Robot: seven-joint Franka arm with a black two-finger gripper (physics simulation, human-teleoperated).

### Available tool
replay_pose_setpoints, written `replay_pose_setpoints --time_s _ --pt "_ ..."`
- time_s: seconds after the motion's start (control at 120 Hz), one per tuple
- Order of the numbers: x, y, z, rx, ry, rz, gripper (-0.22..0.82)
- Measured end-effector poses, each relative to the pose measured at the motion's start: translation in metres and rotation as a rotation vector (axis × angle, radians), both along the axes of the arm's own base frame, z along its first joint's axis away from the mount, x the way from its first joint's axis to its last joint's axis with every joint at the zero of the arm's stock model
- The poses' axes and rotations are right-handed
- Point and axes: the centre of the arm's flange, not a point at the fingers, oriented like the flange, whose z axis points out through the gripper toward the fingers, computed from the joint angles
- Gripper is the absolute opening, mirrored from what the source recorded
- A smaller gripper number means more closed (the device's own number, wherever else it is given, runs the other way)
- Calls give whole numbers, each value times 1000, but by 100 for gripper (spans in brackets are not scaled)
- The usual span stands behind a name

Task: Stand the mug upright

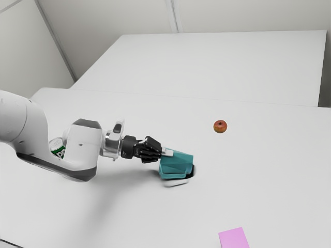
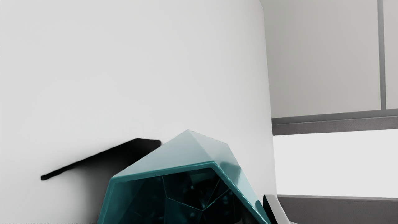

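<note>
While the arm (image 1: 83,150) is reaching in from the exterior view's left, the gripper (image 1: 168,152) is meeting the teal mug (image 1: 177,165) at its open end. I'm not getting a clear read on how far open it's standing, and I can't tell whether it's gripping the mug.

Mug is lying over on its side, not standing upright; its mouth is facing the gripper. Walls are showing flat, angular facets, smooth and glossy, with a hard-cornered rim (image 2: 164,171). In the wrist view the outer facets are catching pale light, while the inside is going nearly black, thin teal seams crossing it. A sharp-edged black shadow (image 2: 124,152) is falling beside the mug on the smooth, matte white table (image 1: 134,212). I can't tell if the mug is touching the table. A pale strip (image 1: 176,182) is showing just beside the mug in the exterior view.

Elsewhere, a round red apple (image 1: 220,127) is sitting well apart from the mug. A flat-faced pink block (image 1: 234,238) is poking in at the exterior view's near edge. A green-and-white can (image 1: 56,146) is standing partly hidden behind the arm.
</note>
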Motion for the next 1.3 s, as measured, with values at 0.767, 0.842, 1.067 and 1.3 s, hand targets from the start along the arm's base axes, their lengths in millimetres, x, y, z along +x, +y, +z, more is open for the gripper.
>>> replay_pose_setpoints --time_s 0.767,0.842,1.067,1.3 --pt "56 -10 144 1051 -86 -658 -17" --pt "28 -19 131 1088 -44 -647 -17" --pt "2 -14 106 1128 34 -501 -17" --pt "-3 -7 87 1120 105 -364 -17"
